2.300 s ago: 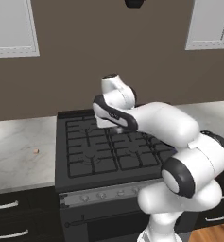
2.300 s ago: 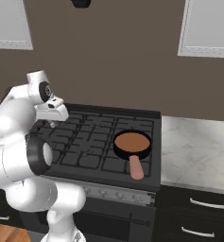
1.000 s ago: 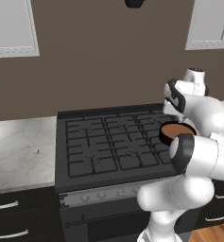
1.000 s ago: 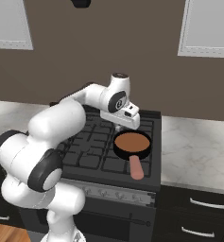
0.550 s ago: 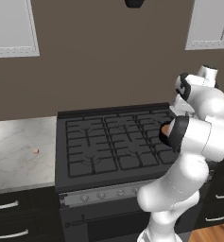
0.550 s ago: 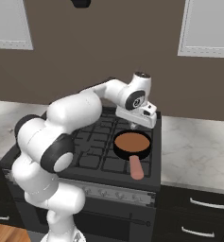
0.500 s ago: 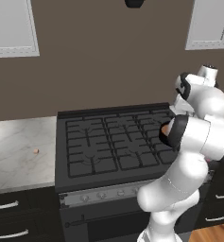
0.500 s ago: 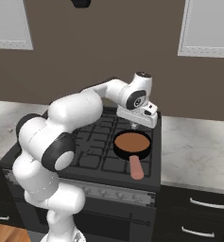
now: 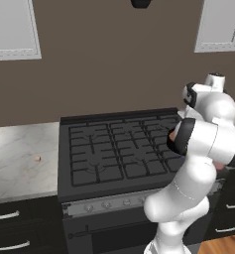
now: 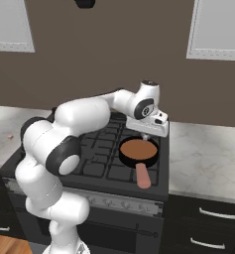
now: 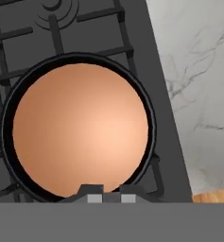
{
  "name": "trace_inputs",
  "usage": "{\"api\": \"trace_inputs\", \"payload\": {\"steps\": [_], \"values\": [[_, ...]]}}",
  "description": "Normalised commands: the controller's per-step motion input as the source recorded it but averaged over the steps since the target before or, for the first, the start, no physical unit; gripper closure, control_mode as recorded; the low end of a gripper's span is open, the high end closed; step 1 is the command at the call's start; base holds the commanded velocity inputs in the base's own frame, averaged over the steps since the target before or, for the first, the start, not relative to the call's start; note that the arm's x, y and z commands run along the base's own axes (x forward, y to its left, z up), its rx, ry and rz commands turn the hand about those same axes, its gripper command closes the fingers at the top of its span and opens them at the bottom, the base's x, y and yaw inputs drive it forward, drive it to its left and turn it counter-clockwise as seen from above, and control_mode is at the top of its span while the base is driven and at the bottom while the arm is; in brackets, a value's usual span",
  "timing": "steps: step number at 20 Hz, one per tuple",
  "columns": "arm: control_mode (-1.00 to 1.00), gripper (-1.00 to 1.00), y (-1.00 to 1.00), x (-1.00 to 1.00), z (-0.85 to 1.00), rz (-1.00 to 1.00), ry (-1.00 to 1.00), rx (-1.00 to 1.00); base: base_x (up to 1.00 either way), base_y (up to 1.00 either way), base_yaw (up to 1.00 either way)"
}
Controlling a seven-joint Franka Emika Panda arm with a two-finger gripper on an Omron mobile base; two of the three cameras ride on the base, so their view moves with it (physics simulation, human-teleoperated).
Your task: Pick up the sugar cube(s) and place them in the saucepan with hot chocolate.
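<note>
Your gripper (image 10: pixel 146 135) is hovering clenched over the saucepan (image 10: pixel 139 152), which is holding brown liquid; its handle (image 10: pixel 142 176) is pointing toward the stove's (image 10: pixel 94 149) front edge.

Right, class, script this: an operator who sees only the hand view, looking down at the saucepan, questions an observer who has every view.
Operator: Where does the handle point?
Observer: The saucepan has its handle pointing toward the front edge of the stove.
Operator: Any sugar cube left out?
Observer: One orange-tan sugar cube lies on the counter left of the stove.
Operator: Is the gripper touching the liquid?
Observer: No, the gripper hangs above the pan's front part.
</note>
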Motion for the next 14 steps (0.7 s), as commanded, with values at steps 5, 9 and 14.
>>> {"api": "trace_inputs", "payload": {"steps": [5,9,14], "values": [[-1.00,1.00,0.00,-0.05,-0.35,0.03,-0.06,-0.13,0.00,0.00,0.00],[-1.00,1.00,0.09,0.00,-0.14,0.01,0.00,-0.02,0.00,0.00,0.00],[-1.00,1.00,0.32,0.19,-0.01,0.00,0.00,0.00,0.00,0.00,0.00]]}}
